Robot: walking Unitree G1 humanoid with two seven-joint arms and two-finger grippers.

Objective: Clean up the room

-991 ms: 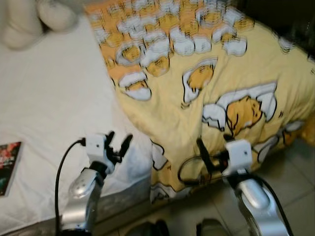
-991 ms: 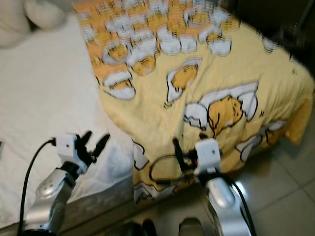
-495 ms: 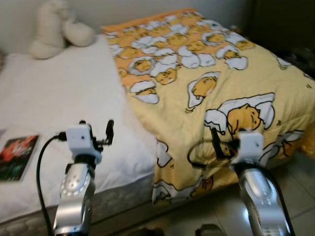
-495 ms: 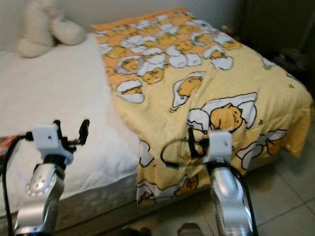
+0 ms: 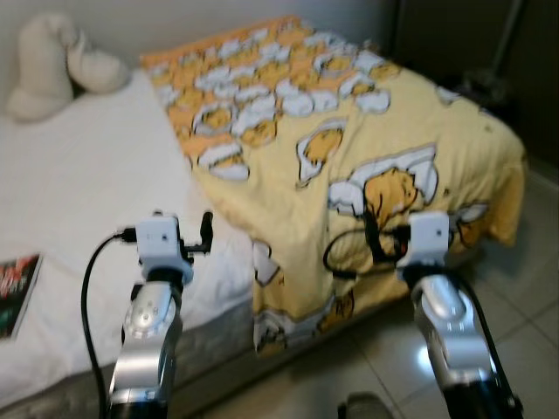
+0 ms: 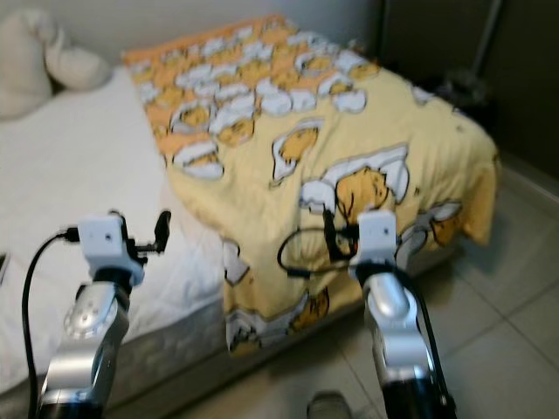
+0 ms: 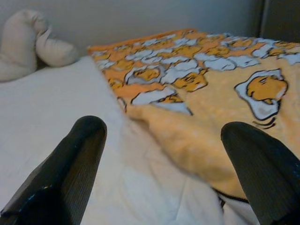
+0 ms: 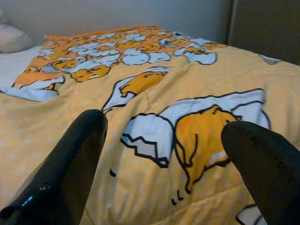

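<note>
A yellow blanket (image 5: 349, 131) printed with cartoon eggs covers the right half of a bed and hangs over its near edge. The left half is bare white sheet (image 5: 79, 183). A book (image 5: 13, 284) lies on the sheet at the far left. My left gripper (image 5: 199, 234) is held up over the near edge of the sheet, open and empty, its fingers (image 7: 84, 140) wide apart. In front of the blanket's hanging edge my right gripper (image 5: 374, 237) is raised, also open and empty, with fingers (image 8: 86, 136) spread toward the blanket (image 8: 154, 98).
A cream plush toy (image 5: 52, 74) rests at the head of the bed, far left. Dark furniture (image 5: 472, 44) and a pole stand beyond the bed's right side. Tiled floor (image 5: 524, 288) runs along the foot and right of the bed.
The whole picture has shifted, so the camera has moved and more of the bed's right side and floor shows. Both grippers stay raised and open before the bed.
</note>
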